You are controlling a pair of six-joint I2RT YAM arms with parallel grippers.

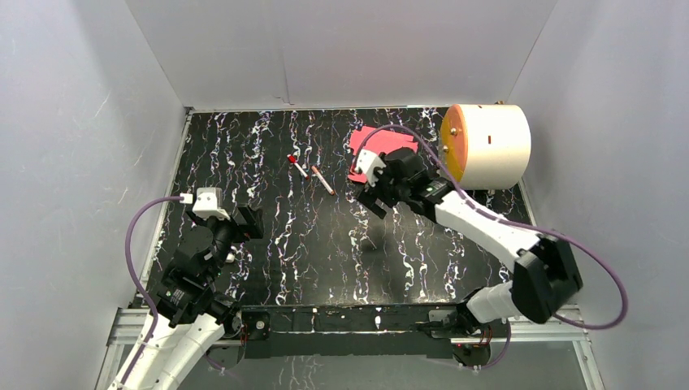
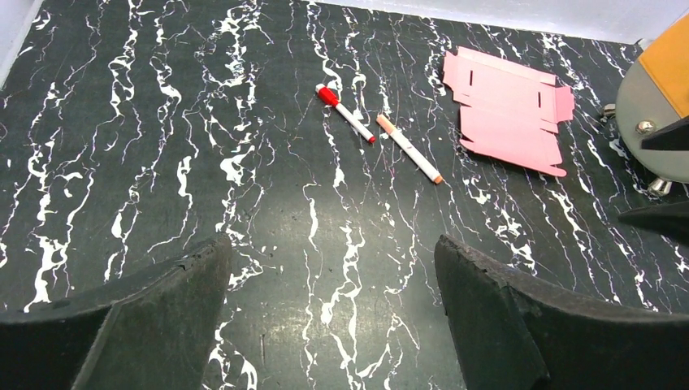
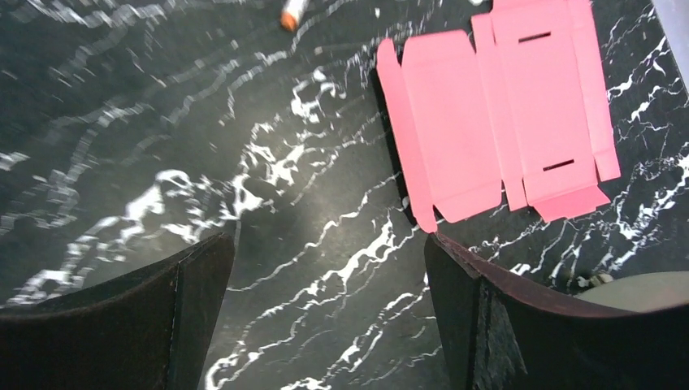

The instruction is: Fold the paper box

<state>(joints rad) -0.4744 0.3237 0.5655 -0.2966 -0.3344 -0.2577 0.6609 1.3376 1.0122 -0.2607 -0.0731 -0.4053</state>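
Unfolded pink paper box (image 3: 496, 122) lies flat on the marbled bench (image 3: 122, 122) (flaps and slits showing). The right pincer (image 3: 325, 317) hovers near it, wide; the left pincer (image 2: 329, 317), also wide, is well apart.

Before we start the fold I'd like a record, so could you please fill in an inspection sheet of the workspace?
Surface: black, white-veined table top.
Job's things: paper box, a pink die-cut sheet lying flat and unfolded, far right.
Clutter: red-capped pen and orange-tipped pen left of the sheet; white cylinder with an orange face to its right.
Grippers: left gripper open, empty; right gripper open, empty, at the sheet's edge.
Cables: purple cables, one looped off each arm.
Surroundings: plain white walls.
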